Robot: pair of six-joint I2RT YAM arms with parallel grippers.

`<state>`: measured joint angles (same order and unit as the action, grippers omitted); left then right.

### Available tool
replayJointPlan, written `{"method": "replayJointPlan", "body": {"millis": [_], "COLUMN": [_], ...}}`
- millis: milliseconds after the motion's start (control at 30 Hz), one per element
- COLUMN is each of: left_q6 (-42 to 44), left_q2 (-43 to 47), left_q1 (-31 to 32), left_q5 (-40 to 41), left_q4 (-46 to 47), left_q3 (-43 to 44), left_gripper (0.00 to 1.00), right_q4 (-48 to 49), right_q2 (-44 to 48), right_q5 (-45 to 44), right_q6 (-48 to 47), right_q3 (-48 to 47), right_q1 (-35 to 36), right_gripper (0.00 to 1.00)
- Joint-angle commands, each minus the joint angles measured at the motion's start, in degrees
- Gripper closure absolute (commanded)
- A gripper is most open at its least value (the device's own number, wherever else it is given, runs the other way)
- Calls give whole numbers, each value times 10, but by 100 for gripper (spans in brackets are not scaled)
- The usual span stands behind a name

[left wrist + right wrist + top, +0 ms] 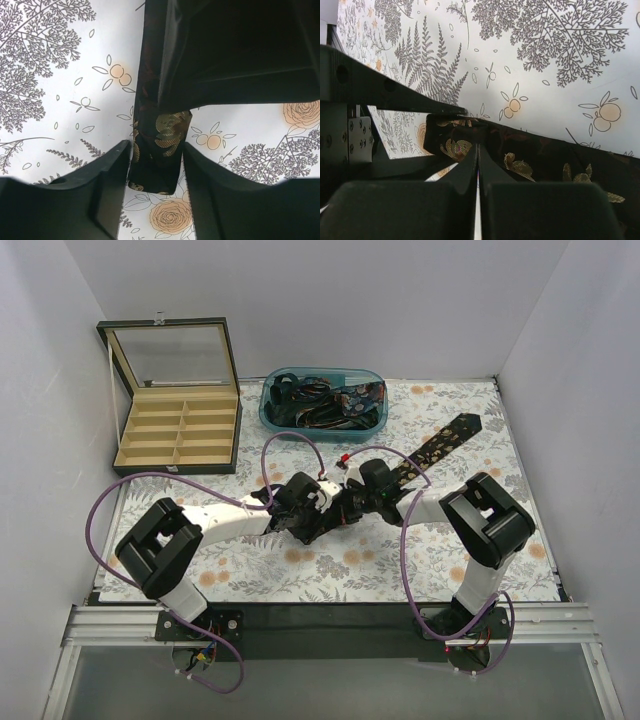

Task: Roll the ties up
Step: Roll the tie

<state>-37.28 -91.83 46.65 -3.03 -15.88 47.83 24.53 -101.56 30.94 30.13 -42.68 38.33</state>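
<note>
A black tie point(441, 444) with gold leaf patterning lies diagonally on the floral cloth, wide end at the far right. Its narrow end is folded over at the centre, between both grippers. My left gripper point(322, 510) is open. In the left wrist view point(156, 147) its fingers point(111, 167) stand on either side of the tie's folded end point(157, 150). My right gripper point(352, 498) is shut on the tie. In the right wrist view point(478, 148) its tips pinch the fold point(451, 142) of the tie. Its dark body hides the tie further up in the left wrist view.
A teal bin point(272, 416) with more dark ties stands at the back centre. An open compartment box point(178, 435) with a glass lid stands at the back left. Purple cables point(100, 510) loop over both arms. White walls close in both sides.
</note>
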Motion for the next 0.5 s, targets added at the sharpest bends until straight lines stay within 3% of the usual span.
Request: {"method": "replayJointPlan", "body": {"millis": [0, 67, 267, 467], "left_q6": [-5, -14, -46, -145], "left_q2": [3, 16, 37, 101], "left_q1": [-2, -3, -3, -2], "left_q5": [7, 7, 21, 51], "left_q4": [-40, -38, -27, -17], "left_q3": [-13, -11, -15, -13], "left_gripper": [56, 50, 43, 34], "right_q4": [28, 28, 28, 28], "right_q2": [-5, -9, -13, -21], "right_q5": [36, 40, 40, 32], "right_q6": [-17, -20, -25, -31], "right_q3": [-26, -28, -28, -29], "right_q1": [18, 18, 25, 27], "right_gripper": [99, 99, 99, 99]}}
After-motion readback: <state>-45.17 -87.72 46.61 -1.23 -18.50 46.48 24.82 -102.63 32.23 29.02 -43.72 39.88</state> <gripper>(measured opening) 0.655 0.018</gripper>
